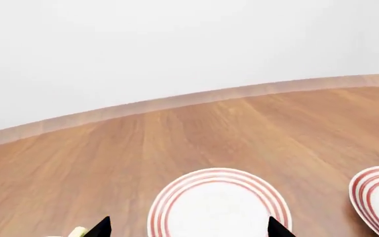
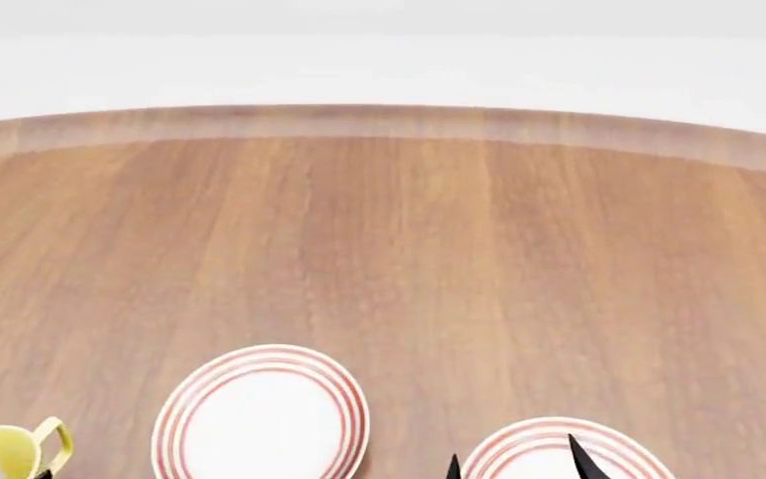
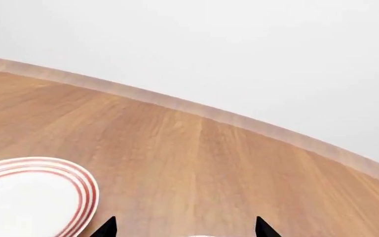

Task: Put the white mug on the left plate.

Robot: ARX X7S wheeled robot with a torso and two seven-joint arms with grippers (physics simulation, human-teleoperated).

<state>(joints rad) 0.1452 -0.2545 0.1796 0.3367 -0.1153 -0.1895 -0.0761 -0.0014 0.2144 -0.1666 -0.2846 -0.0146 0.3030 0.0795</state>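
Observation:
The white mug is partly in view in the head view. The left plate [image 2: 260,419], white with thin red rings, lies on the wooden table near the front. In the left wrist view it [image 1: 219,205] sits between the black tips of my left gripper [image 1: 189,229], which is open and empty. My right gripper [image 2: 517,464] is open and empty over the right plate [image 2: 557,454]. In the right wrist view my right gripper [image 3: 183,229] shows only its two wide-apart tips, with a ringed plate [image 3: 31,197] off to one side, apparently the left one.
A small white mug with yellow inside and yellow handle [image 2: 4,454] stands at the front left, and a sliver of it shows in the left wrist view [image 1: 77,231]. The right plate also shows there [image 1: 377,197]. The wooden table [image 2: 383,249] ends in a curved far edge.

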